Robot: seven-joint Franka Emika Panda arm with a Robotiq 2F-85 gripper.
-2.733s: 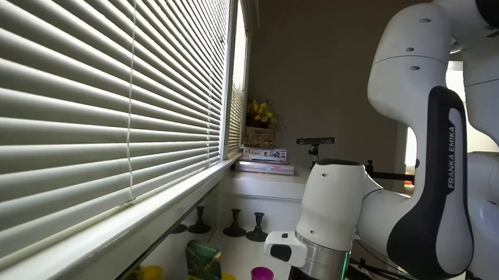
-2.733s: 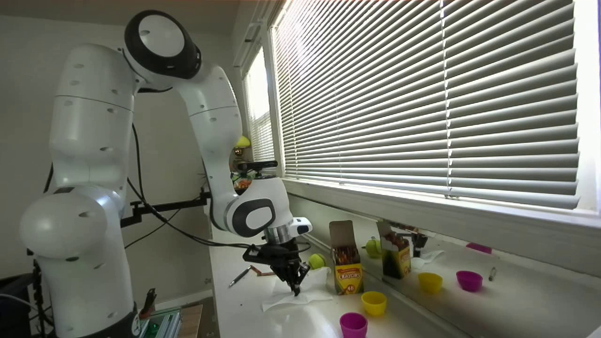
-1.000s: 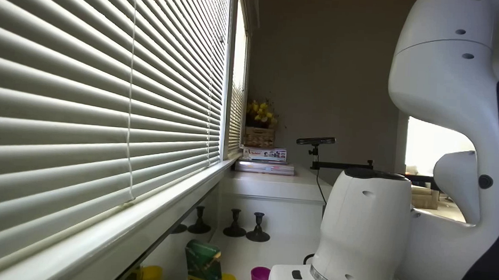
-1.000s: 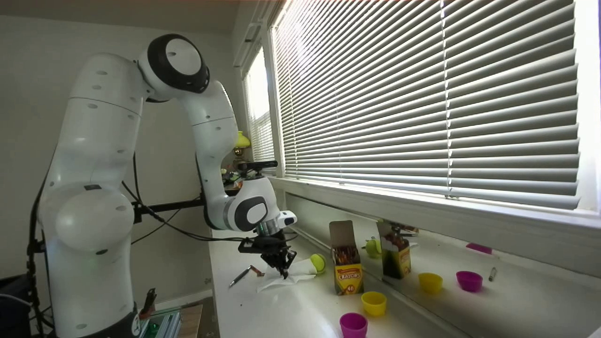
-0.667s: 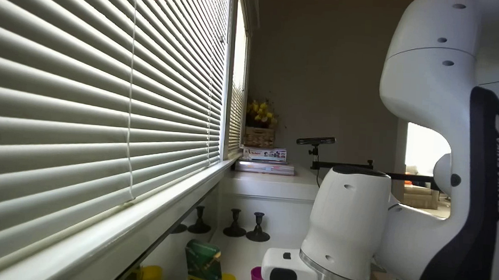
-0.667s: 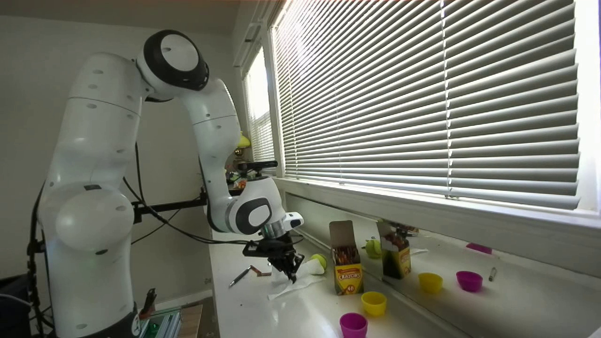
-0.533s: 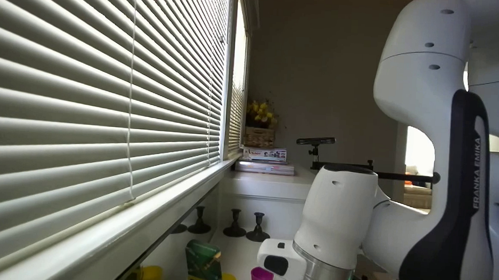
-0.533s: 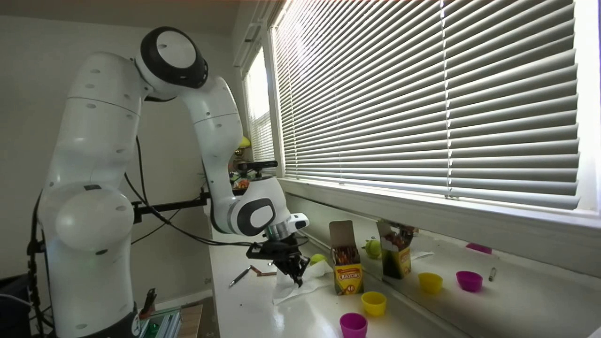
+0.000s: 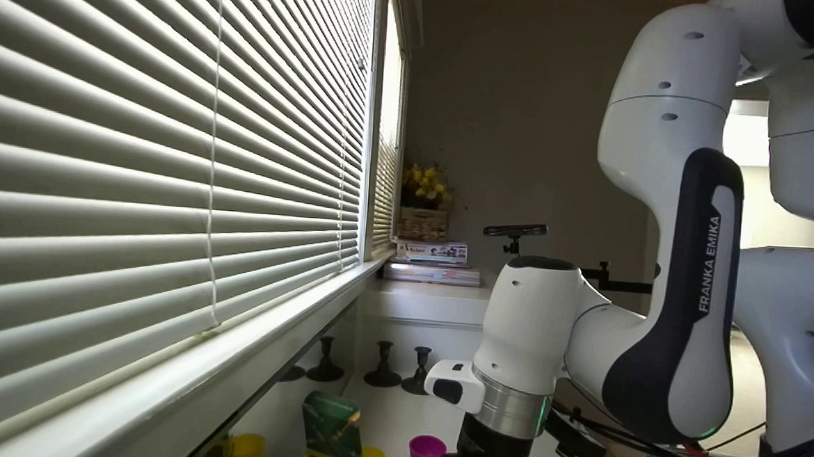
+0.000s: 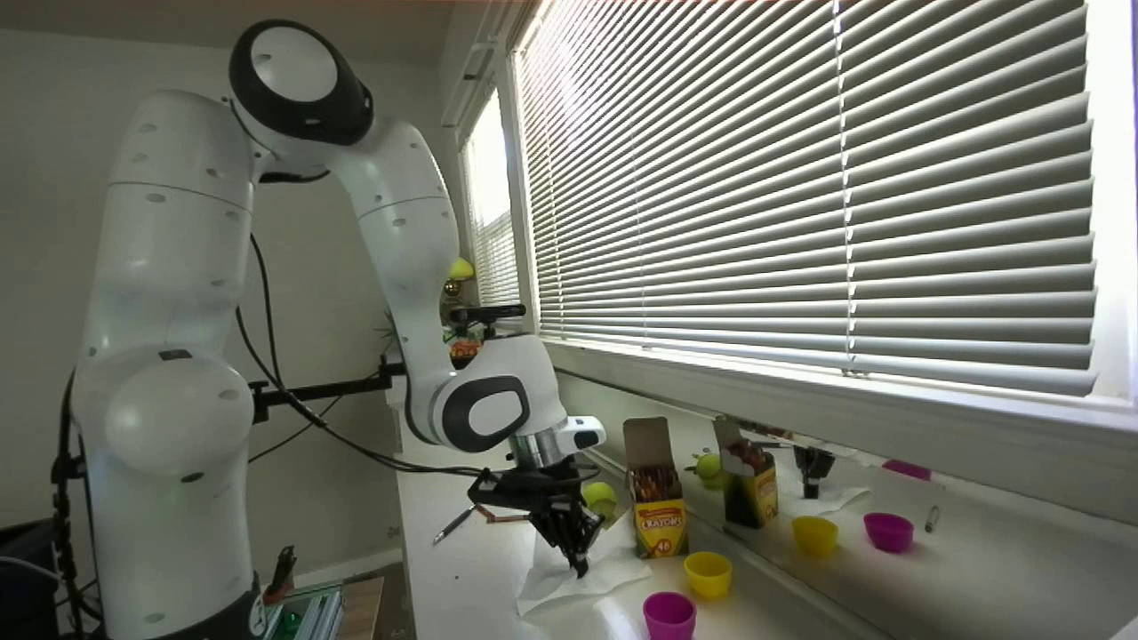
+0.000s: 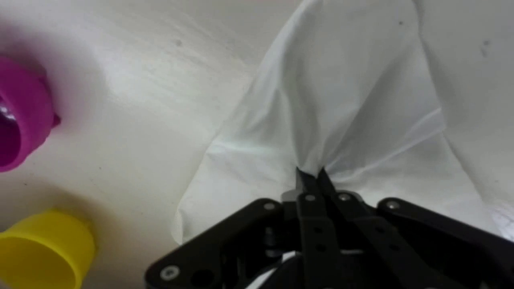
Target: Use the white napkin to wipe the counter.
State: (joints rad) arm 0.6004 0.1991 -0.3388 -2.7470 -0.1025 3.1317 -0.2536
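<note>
Gripper [image 11: 310, 173]: black, two-fingered, pointing down at the counter [image 10: 453, 587]; fingertips drawn together on a gathered pinch of the napkin [image 11: 361, 88].

Napkin: white, creased, spread on the counter and fanning out around the fingertips.

Counter: pale, smooth, long; a few small dark specks in the wrist view.

Crayon box [image 10: 661, 526]: yellow and green, upright, lid raised, crayons [image 10: 656, 484] showing; just beside the napkin — whether touching, cannot be told.

Yellow cup [image 10: 709, 575]: upright, near the crayon box, apart from the napkin.

Purple cup [image 10: 669, 615]: upright, near the yellow cup, likewise apart from the napkin.

Round green thing [image 10: 599, 496]: near the crayon box, on its far side.

Pen [image 10: 453, 526]: lying flat, a thin brown strip [image 10: 502, 516] near its end.

Candlesticks [image 9: 383, 364]: two, dark, at the counter's far end in an exterior view — one partly behind the arm [image 9: 523, 332].

Mirror strip [image 10: 996, 569]: along the wall, repeating the crayon box and both cups.

Blinds [image 10: 800, 196]: white, slatted, above the counter.
</note>
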